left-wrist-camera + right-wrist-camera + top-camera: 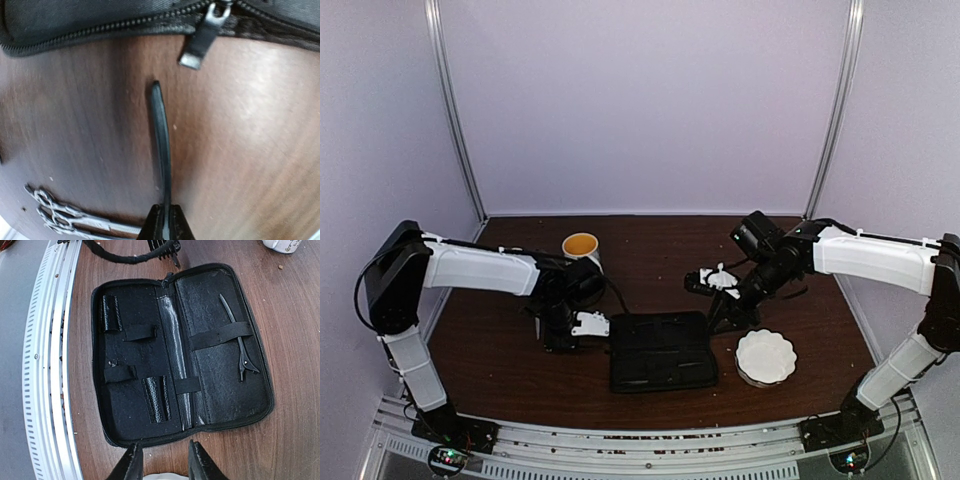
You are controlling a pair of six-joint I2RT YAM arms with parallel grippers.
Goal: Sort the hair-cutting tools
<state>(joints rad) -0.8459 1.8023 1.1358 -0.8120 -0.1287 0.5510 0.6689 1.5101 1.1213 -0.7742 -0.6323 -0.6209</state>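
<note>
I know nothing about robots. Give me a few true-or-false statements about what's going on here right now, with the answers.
1. The black zip case lies open. True.
2. A black clip is tucked under an elastic strap inside the case. True.
3. The left gripper is empty. False: it is shut on another thin black clip.
4. The silver scissors are packed in the case. False: they lie on the wooden table, outside it.
5. The right gripper is clamped on something. False: its fingers are open and empty, near the case's edge.
</note>
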